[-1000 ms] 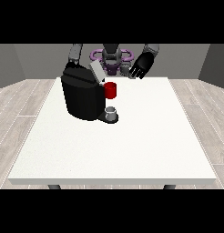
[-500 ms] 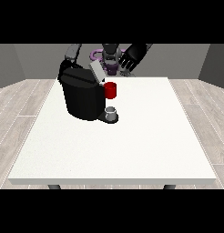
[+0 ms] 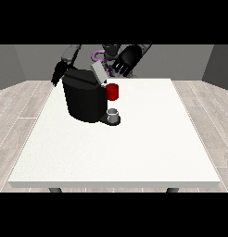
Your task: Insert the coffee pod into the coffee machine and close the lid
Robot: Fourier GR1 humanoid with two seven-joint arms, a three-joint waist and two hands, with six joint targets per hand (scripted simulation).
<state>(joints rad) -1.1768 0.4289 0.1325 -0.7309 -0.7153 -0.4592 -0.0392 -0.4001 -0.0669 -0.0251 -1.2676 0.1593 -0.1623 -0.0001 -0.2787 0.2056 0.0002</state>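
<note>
A black coffee machine (image 3: 85,98) stands on the white table (image 3: 134,139) at the back left. Its grey lid (image 3: 99,73) is tilted up and open. A red part (image 3: 112,91) sticks out at the machine's front, above a small grey cup (image 3: 114,114) on the drip base. I cannot tell whether that red part is the pod. The hand at the view's right (image 3: 126,60) hovers just behind and right of the raised lid, fingers pointing down towards it. The hand at the view's left (image 3: 59,73) hangs behind the machine's left corner, partly hidden.
The robot's body (image 3: 109,53) stands behind the table's far edge. The table's front and right parts stretch out white towards the camera. Wooden floor surrounds the table.
The hand at the view's right has moved left, from beside the machine to just behind the raised lid. The machine and cup have stayed put; the other hand has moved down and left.
</note>
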